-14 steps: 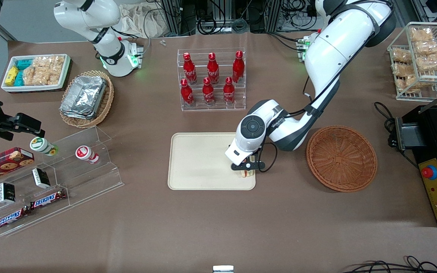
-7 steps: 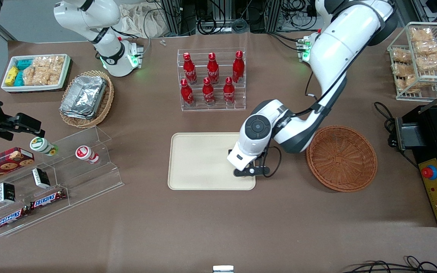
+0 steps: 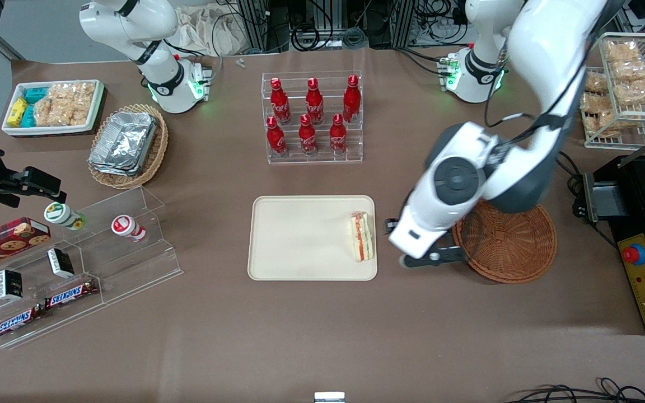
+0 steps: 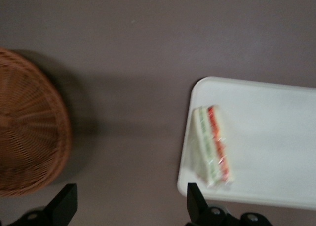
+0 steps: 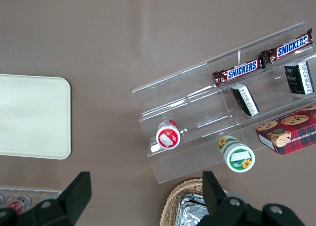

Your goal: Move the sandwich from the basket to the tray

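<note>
- Gripper (image 3: 431, 258) hangs over bare table between tray (image 3: 300, 263) and basket (image 3: 515, 263), fingers spread wide, holding nothing.
- One sandwich (image 3: 361, 236) lies on the tray's edge nearest the basket.
- The arm hides part of the basket's rim.
- Six red bottles (image 3: 311, 116) upper centre.

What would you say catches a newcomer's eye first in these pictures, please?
Probably the sandwich, lying alone on the cream tray at its edge toward the working arm's end. Next, the end effector hangs open and empty above the bare table between the tray and the reddish-brown basket. The red bottles in their clear rack, farther from the front camera than the tray, also stand out.
</note>
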You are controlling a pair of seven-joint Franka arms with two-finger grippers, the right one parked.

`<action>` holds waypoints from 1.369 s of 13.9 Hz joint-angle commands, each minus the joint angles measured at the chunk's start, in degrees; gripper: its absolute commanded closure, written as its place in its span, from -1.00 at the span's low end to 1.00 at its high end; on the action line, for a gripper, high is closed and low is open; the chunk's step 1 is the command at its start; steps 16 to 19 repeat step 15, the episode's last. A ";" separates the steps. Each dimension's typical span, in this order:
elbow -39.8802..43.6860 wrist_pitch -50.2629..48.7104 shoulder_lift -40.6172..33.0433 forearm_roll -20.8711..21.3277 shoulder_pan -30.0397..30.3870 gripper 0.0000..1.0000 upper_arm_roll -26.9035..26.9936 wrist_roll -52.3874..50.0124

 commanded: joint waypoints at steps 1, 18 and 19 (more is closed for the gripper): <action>-1.95 -5.69 -6.79 -3.35 4.64 -1.00 1.27 10.59; -10.48 -12.48 -22.55 -8.19 4.65 -1.00 23.52 54.39; -10.48 -12.48 -22.55 -8.19 4.65 -1.00 23.52 54.39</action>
